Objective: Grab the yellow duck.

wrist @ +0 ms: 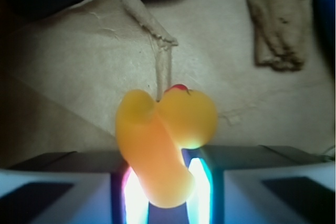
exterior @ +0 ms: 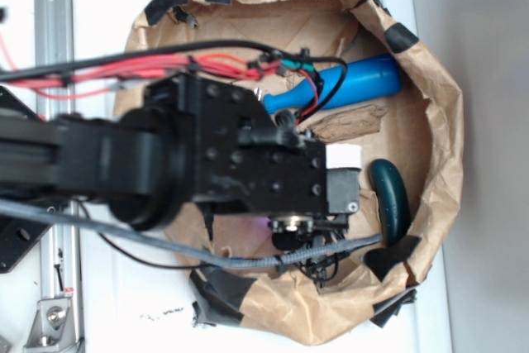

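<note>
Yellow duck [wrist: 160, 145] clamped between gripper [wrist: 163, 192] fingers above brown paper [wrist: 79, 77]

The arm [exterior: 124, 163] reaches in from the left, jaws closed on the yellow duck [wrist: 163, 140]

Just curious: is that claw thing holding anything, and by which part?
Yes: the tool pinches the yellow duck by its lower body; the head sticks out.

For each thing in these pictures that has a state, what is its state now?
Yellow duck: clamped between the pincer fingers, seemingly lifted off the paper.
Pincer: shut on the duck.
Blue pin: lying on its side, untouched.
Dark green curved object: lying by the bag wall.
Brown paper bag: open, rim rolled down.
</note>
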`<act>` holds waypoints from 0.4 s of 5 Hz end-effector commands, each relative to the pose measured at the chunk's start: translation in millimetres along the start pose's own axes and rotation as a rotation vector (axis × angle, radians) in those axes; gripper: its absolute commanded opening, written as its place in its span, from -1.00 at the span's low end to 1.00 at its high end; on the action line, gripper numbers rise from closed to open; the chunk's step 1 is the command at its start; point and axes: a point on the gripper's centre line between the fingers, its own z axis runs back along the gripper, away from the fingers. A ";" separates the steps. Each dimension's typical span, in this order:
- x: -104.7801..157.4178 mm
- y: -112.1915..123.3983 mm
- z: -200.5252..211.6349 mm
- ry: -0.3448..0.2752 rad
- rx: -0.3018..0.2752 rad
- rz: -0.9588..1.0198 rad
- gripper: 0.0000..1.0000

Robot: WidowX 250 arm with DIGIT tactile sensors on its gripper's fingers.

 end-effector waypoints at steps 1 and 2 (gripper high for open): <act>10.7 24.5 101.7 -0.170 -0.044 0.032 -0.03; 9.4 33.2 115.5 -0.173 -0.008 0.068 1.00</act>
